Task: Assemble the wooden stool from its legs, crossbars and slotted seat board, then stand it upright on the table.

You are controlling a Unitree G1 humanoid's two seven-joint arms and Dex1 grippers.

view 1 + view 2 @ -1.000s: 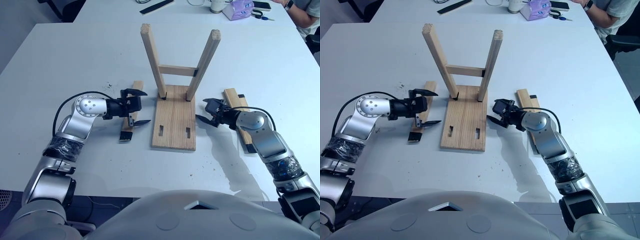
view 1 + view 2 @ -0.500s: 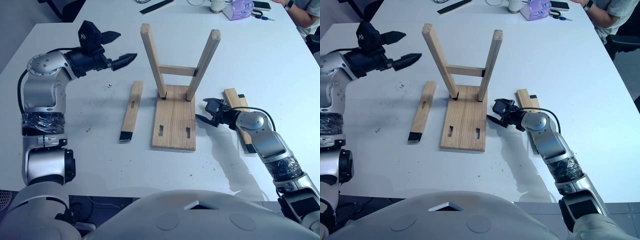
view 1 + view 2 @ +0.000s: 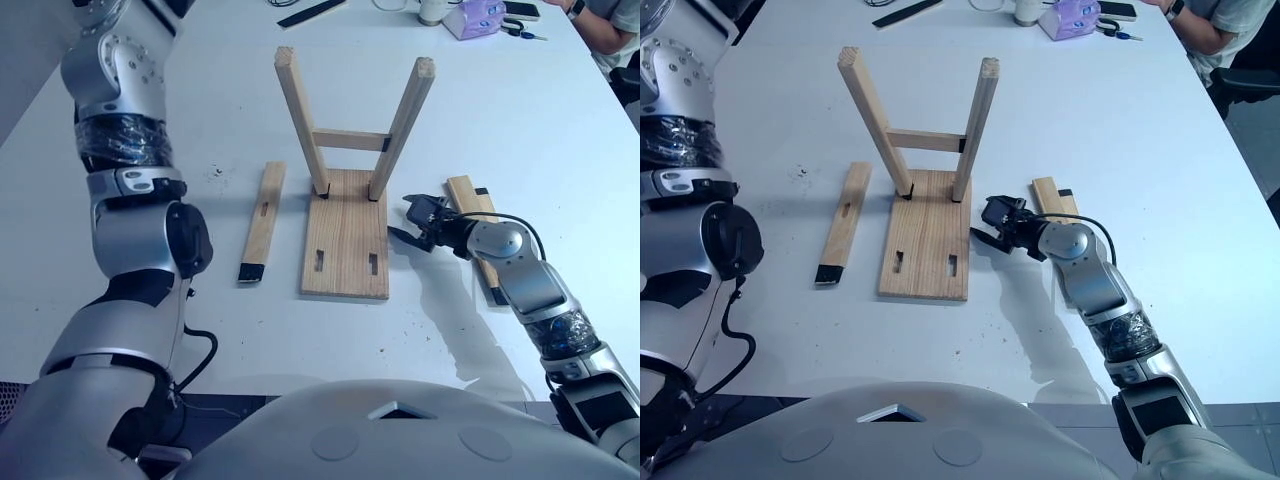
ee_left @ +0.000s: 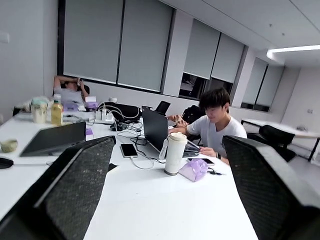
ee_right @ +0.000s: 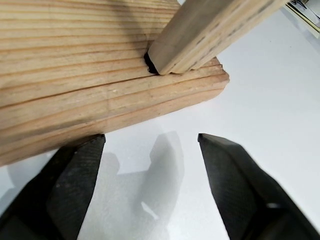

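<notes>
The seat board (image 3: 345, 245) lay flat mid-surface (image 3: 540, 130), two legs (image 3: 306, 125) slotted — right hand (image 3: 402, 218) beside it, left hand (image 4: 170, 141) aloft, both with fingers apart — so a loose leg (image 3: 263, 215) probably needed gripping next.

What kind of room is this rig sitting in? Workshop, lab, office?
Looks like an open office rather than a workshop: long white tables carrying laptops and a phone, roller blinds over the windows, and an office chair at the next table.

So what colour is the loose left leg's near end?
Black tip on the leg; left eye view shows it best.
</notes>
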